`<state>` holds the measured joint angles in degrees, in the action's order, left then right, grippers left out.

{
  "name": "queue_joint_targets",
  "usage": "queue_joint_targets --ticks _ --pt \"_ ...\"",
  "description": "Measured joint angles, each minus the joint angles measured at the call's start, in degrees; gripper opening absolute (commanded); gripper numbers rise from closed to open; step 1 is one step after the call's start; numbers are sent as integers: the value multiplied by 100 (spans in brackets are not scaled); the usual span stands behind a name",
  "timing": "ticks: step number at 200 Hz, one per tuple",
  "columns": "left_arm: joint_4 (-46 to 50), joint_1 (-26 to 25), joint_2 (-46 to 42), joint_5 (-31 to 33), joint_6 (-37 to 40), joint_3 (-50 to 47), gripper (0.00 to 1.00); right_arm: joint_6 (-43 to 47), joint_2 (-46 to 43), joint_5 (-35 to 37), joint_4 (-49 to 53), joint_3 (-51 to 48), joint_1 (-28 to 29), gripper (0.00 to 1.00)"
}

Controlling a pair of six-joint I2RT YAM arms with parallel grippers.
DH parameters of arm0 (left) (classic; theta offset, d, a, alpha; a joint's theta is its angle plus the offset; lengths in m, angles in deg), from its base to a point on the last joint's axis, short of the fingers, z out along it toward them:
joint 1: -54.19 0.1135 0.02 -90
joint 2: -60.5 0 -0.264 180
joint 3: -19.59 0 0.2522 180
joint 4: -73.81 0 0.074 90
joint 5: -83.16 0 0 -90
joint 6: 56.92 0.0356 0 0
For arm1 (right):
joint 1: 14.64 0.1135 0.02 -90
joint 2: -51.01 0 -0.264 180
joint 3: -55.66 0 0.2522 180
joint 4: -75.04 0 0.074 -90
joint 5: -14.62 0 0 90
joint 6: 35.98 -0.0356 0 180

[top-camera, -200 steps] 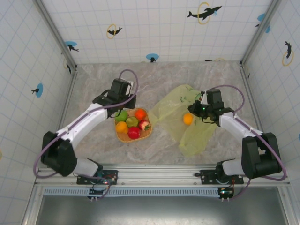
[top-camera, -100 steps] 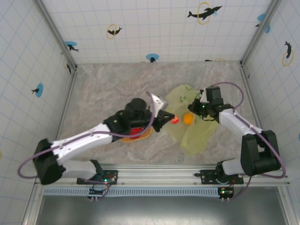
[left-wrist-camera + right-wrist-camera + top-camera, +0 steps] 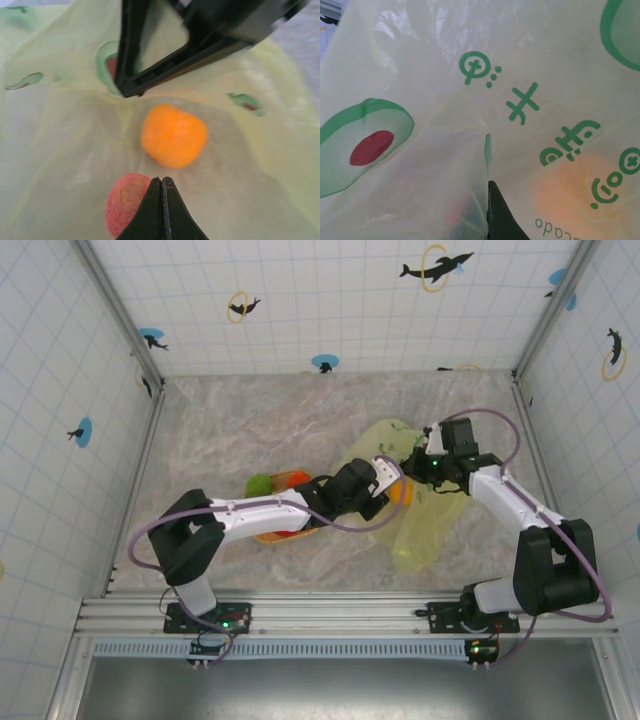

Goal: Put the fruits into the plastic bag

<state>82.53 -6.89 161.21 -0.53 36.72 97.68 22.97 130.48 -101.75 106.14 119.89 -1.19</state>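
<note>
The yellow-green plastic bag (image 3: 420, 530) lies right of centre, and my right gripper (image 3: 424, 466) is shut on its upper edge, holding the mouth up. Through the film by that gripper (image 3: 490, 189) an orange glow shows. My left arm reaches across into the bag mouth. Its gripper (image 3: 386, 478) (image 3: 161, 180) is shut with nothing between the tips. An orange fruit (image 3: 173, 135) (image 3: 403, 492) lies inside the bag just ahead of it. A red fruit (image 3: 126, 202) rests against the left finger, partly hidden. More fruits, one green (image 3: 260, 483) and one orange (image 3: 297, 478), sit on the plate.
The orange plate (image 3: 266, 536) sits left of the bag, mostly covered by my left forearm. Tiled walls with metal posts close in the marble table (image 3: 220, 430) on three sides.
My left arm has swung from above the plate rightward into the bag mouth, and a red fruit came with it. My right gripper has kept hold of the bag edge, shifting slightly up.
</note>
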Motion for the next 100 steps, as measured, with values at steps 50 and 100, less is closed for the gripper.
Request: queue_joint_targets --ticks 50,100 --pt "-1034 -2 337 737 656 -57 0 17 0 -223 17 72 -33 0" --pt "-2302 0 938 920 944 -138 0 26 50 -297 44 87 -120 0"
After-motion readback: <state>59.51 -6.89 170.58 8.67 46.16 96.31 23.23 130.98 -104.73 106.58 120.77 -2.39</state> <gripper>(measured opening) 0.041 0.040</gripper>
